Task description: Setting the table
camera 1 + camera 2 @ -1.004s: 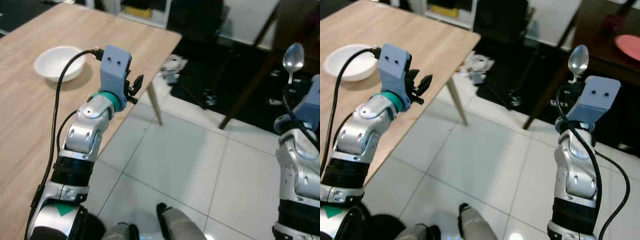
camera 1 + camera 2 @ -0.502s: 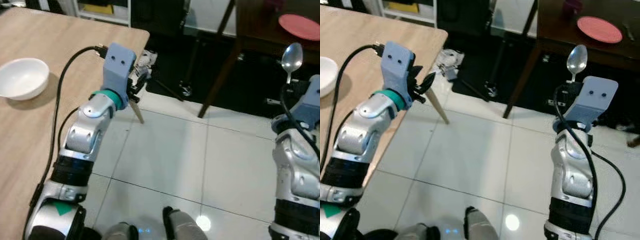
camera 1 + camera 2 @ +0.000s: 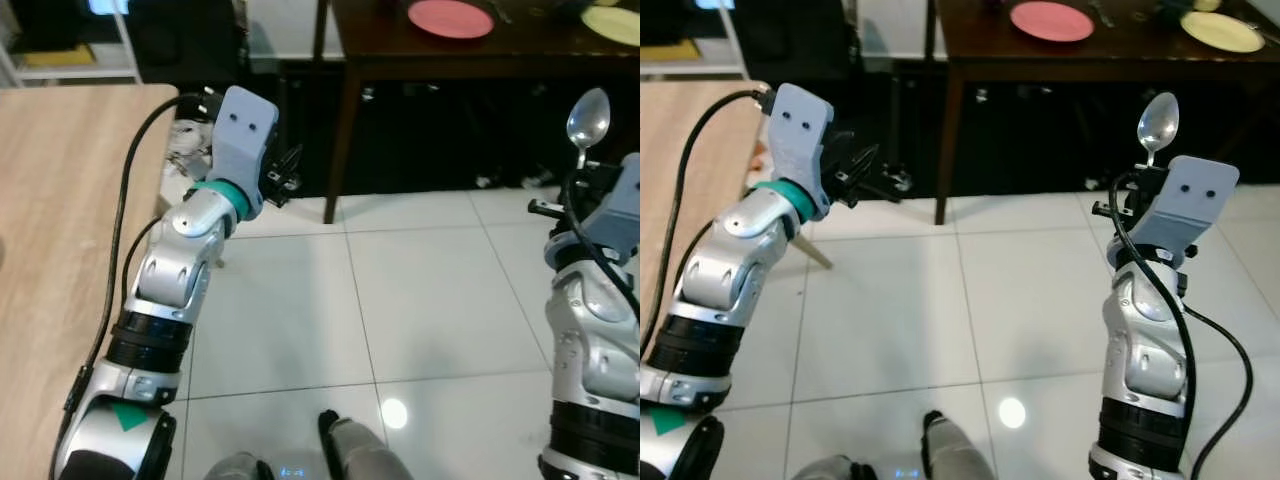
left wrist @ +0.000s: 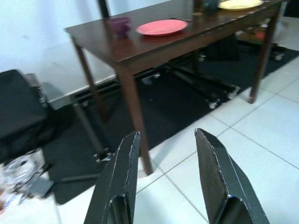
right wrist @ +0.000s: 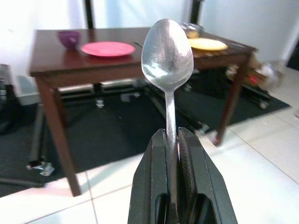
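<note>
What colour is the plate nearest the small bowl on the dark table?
Pink-red. The plate beside the purple bowl shows best in the right wrist view.

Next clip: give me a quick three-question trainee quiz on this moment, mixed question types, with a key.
1. True or false: the right gripper is shut on a spoon held bowl-up.
2. Which plate on the dark table lies nearest the purple bowl? A) red plate B) yellow plate
3. Fill in: the left gripper is ____ and holds nothing.

Key: 1 true; 2 A; 3 open.
</note>
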Controlling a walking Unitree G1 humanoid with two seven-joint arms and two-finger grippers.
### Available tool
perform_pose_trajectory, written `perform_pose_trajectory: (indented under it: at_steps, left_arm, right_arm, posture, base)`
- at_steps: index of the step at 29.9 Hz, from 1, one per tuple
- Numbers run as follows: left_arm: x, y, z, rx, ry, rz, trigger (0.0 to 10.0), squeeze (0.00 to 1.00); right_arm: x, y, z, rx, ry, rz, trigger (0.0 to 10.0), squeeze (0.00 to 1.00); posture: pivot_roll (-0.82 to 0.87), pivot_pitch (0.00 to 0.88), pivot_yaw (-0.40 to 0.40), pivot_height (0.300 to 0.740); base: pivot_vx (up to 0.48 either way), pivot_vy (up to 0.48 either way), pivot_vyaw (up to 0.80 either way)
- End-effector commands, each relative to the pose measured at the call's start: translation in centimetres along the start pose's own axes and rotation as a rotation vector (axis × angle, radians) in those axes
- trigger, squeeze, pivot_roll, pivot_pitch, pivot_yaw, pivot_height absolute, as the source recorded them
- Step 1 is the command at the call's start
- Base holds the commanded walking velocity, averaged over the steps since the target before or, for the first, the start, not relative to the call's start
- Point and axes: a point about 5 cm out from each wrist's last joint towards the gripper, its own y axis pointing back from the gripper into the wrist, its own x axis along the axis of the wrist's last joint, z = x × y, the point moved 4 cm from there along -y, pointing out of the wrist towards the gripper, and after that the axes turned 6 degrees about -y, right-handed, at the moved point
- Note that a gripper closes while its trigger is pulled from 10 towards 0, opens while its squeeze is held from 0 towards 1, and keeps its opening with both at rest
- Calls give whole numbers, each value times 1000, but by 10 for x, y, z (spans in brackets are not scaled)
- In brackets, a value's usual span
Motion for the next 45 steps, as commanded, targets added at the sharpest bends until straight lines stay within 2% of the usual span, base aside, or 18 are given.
perform_pose_trajectory:
  at_steps: [1, 15, 18, 21, 22, 25, 34, 45]
  left_arm:
    - [0, -1, 7, -34, 27, 12, 10000, 0]
    - [5, -3, 16, -69, 39, 45, 10000, 0]
    - [5, -4, 16, -66, 27, 48, 10000, 0]
    - [5, -4, 15, -54, -23, 64, 10000, 0]
    - [3, -5, 13, -28, -67, 66, 10000, 12]
    - [0, -6, 10, 3, -112, 64, 10000, 16]
    - [1, -7, 17, -20, -98, 79, 10000, 0]
    - [3, -9, 23, -50, -99, 107, 10000, 4]
  right_arm:
    - [1, 1, 5, -18, 1, 3, 10000, 0]
    - [1, 2, 7, -22, 6, 6, 10000, 0]
    - [1, 2, 7, -21, 7, 6, 10000, 0]
    - [2, 1, 5, -15, 5, 11, 10000, 0]
    - [3, 1, 3, -9, 7, 20, 10000, 0]
    - [5, 1, 0, 1, 11, 31, 10000, 0]
    - [7, 0, -3, 16, 2, 45, 10000, 0]
    - [6, -1, -1, -2, 2, 40, 10000, 0]
  posture:
    - [-50, 62, 57, 740]
    - [-68, 52, 59, 740]
    - [-68, 52, 59, 740]
    - [-70, 47, 59, 740]
    - [-72, 40, 57, 740]
    - [-73, 36, 56, 740]
    - [-83, 23, 56, 740]
    - [-84, 24, 60, 740]
  base:
    - [0, 0, -800]
    - [0, 0, -800]
    - [0, 0, -800]
    - [0, 0, -721]
    - [480, 0, 0]
    - [480, 0, 0]
    - [480, 0, 0]
    - [480, 0, 0]
